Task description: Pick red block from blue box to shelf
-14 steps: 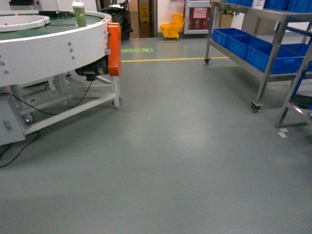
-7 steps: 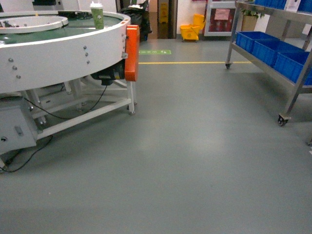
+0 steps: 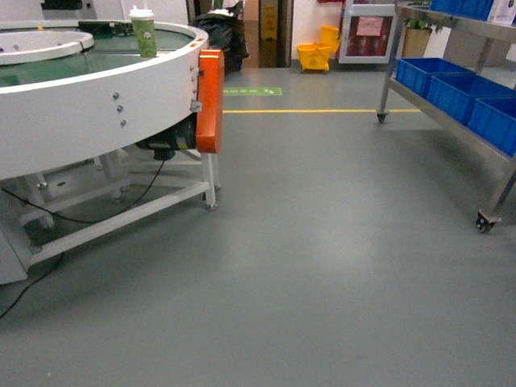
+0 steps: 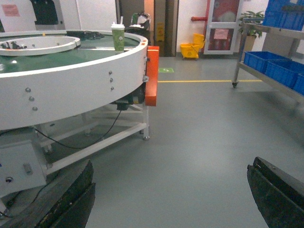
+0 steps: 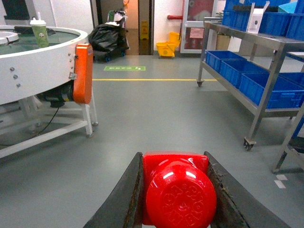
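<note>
The red block [image 5: 178, 190], glossy with a round stud facing the camera, fills the bottom of the right wrist view. My right gripper [image 5: 174, 161] is shut on it, one finger pressed against each side. My left gripper [image 4: 172, 166] is open over bare grey floor, its dark fingers [image 4: 71, 199] far apart. Neither gripper shows in the head view. The steel shelf [image 3: 451, 113] stands on casters at the right, also seen as the shelf [image 5: 267, 80] ahead of the right wrist and the shelf [image 4: 266, 78] at the right of the left wrist view. Blue boxes are in view on the shelf.
A round white conveyor table [image 3: 89, 105] with an orange guard [image 3: 210, 101] and a green cup [image 3: 144, 34] stands at the left, cables under it. Dark blue crates [image 3: 451, 89] fill the shelf's lower tier. A yellow mop bucket [image 3: 313, 55] sits by the far doorway. Another rack's leg [image 5: 289, 137] stands at the right.
The head view has swung left over the last second: the shelf slid toward the right edge, and the conveyor table now takes up more of the left.
</note>
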### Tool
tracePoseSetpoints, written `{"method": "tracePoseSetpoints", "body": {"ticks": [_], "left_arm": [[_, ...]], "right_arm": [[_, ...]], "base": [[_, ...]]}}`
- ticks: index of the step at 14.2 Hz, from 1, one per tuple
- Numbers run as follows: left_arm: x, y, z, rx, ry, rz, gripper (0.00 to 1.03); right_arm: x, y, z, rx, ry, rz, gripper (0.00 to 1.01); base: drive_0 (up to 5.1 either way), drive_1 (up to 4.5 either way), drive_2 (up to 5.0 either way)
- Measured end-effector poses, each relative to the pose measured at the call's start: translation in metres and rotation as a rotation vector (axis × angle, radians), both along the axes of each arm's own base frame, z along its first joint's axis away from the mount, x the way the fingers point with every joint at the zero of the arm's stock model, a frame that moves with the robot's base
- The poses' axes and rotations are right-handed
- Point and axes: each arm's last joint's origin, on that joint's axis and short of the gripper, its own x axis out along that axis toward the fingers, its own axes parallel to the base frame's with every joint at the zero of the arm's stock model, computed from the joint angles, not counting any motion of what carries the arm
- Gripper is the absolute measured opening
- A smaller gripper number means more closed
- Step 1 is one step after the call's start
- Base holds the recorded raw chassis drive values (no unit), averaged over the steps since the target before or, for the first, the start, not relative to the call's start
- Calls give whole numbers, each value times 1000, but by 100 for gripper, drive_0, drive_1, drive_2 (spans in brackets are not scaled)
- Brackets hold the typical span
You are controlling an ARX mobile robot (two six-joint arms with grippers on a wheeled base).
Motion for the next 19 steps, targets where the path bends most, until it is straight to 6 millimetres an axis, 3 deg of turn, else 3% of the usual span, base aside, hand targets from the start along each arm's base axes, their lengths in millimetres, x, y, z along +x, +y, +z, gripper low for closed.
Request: {"method": "tracePoseSetpoints", "body": {"ticks": [19], "left_arm": [[0,0,0,0,0,-2,98]], "right_arm": [[0,0,0,0,2,0,28]], "base": [[1,429,-427]]}}
